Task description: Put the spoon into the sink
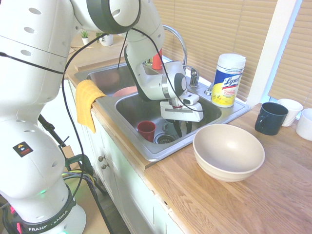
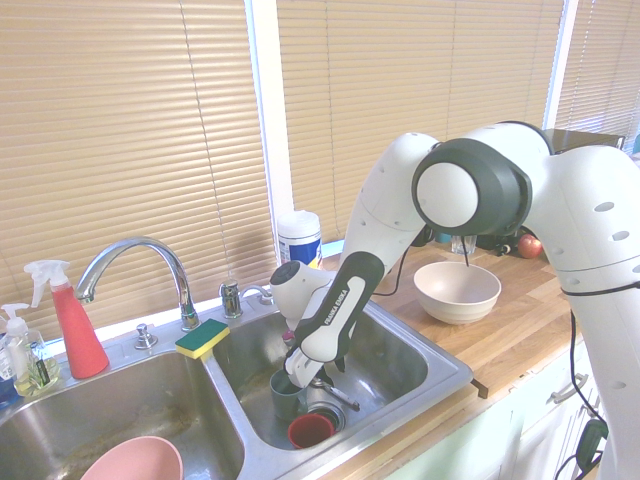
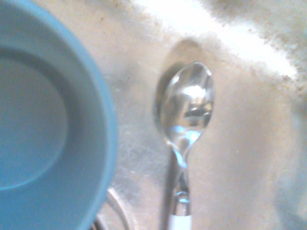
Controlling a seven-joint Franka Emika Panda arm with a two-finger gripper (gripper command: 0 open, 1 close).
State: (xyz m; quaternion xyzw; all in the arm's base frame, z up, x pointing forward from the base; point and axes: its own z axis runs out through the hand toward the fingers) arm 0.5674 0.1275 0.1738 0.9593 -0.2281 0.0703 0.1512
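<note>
1. Your gripper (image 2: pixel 318 378) hangs low inside the right basin of the sink (image 2: pixel 420 385), pointing steeply down at the basin floor.
2. The spoon (image 2: pixel 338 394) lies directly beneath the gripper, on the floor of the sink; in the second exterior view its handle runs out from under the fingers toward the front rim.
3. In the wrist view the spoon (image 3: pixel 186 108) lies lengthwise away from the gripper, oval bowl at the far end, slim handle coming back toward the fingers.
4. Fingers: they look slightly parted with the handle at their tips; they have let go of it.
5. The spoon is small, bright silver and mirror-like.
6. Just beside the gripper stand a teal cup (image 2: pixel 284 393) and a red cup (image 2: pixel 311 430).
7. Judged from this, the spoon is where it should be; lift straight up, clear of the cups.
</note>
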